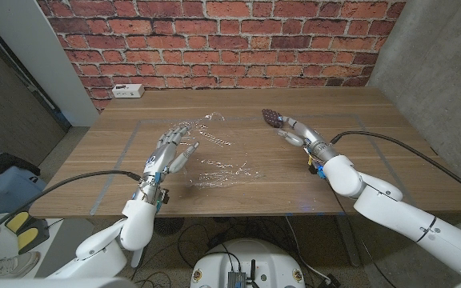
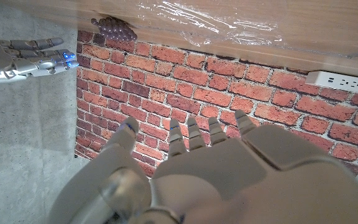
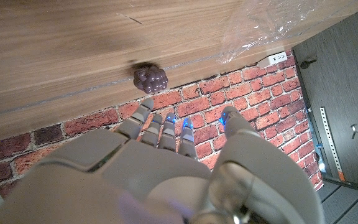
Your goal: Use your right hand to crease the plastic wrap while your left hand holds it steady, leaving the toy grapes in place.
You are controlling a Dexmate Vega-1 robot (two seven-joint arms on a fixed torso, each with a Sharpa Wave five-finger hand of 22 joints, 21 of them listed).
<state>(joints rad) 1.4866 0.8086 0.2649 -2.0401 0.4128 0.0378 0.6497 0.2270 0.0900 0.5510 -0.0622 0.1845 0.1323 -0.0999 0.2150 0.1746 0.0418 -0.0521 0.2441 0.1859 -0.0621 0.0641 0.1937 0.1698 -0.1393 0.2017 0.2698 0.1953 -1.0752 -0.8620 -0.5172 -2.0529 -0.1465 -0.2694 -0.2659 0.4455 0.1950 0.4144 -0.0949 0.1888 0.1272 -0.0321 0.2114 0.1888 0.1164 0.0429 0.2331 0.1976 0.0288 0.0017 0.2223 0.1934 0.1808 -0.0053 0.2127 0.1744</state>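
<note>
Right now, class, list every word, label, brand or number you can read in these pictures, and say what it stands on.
None can be read. The white power strip by the brick wall shows only sockets; any marking on it is too small to read.

We see the plastic wrap [image 1: 214, 156] spread crumpled over the table [image 1: 350, 112] middle, from near the far centre toward the near edge. Our left hand [image 1: 169, 150] sits at its left edge, fingers apart, nothing held. Our right hand [image 1: 293, 133] hovers well right of the wrap, fingers extended, holding nothing; bare wood lies between it and the wrap, so that lane is open. The toy grapes [image 1: 272, 118] sit just beyond our right fingertips, the one obstacle on that side. A white power strip [image 1: 126, 90] lies at the far left corner by the brick wall [image 1: 230, 40], well apart from everything.
</note>
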